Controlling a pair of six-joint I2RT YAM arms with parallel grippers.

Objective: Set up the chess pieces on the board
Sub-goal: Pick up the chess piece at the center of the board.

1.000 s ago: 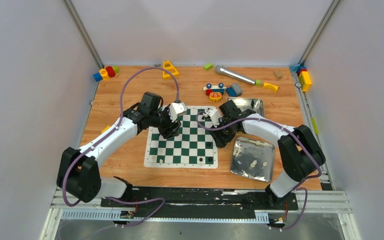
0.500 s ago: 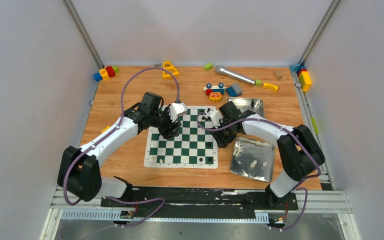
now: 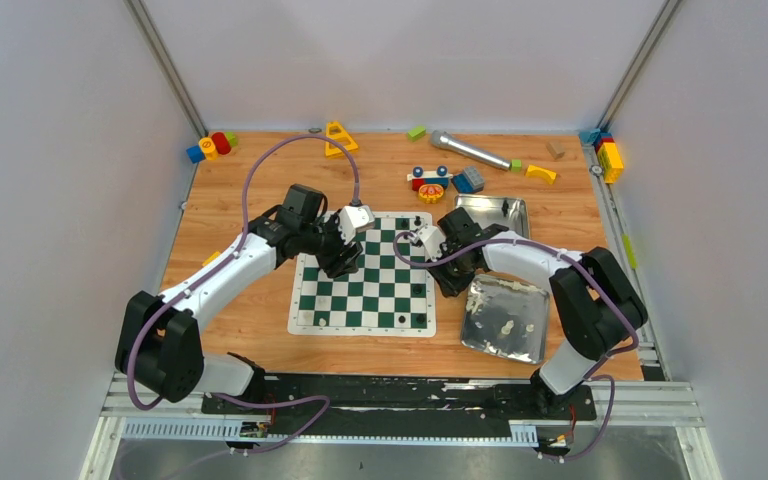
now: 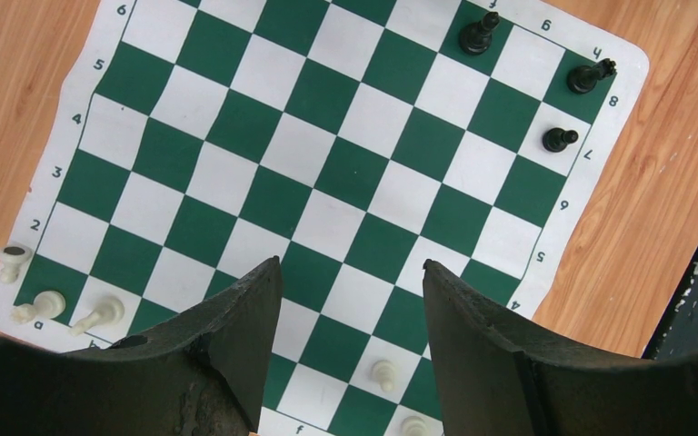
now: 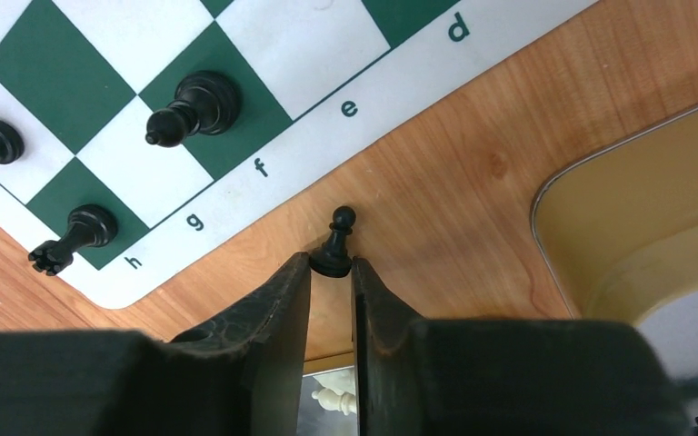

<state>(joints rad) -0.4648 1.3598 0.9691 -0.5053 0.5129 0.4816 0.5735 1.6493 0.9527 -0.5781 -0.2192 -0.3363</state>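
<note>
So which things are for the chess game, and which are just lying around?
For the job:
- board
- black pawn
- other black pieces
- white pieces
- tin with spare white pieces in it

Just lying about:
- toy blocks
- microphone
- yellow triangle
- wheeled toy

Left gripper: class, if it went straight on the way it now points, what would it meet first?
The board: the open left gripper aims at bare squares. A white pawn stands low between its fingers; depth is unclear, so it might touch that first.
</note>
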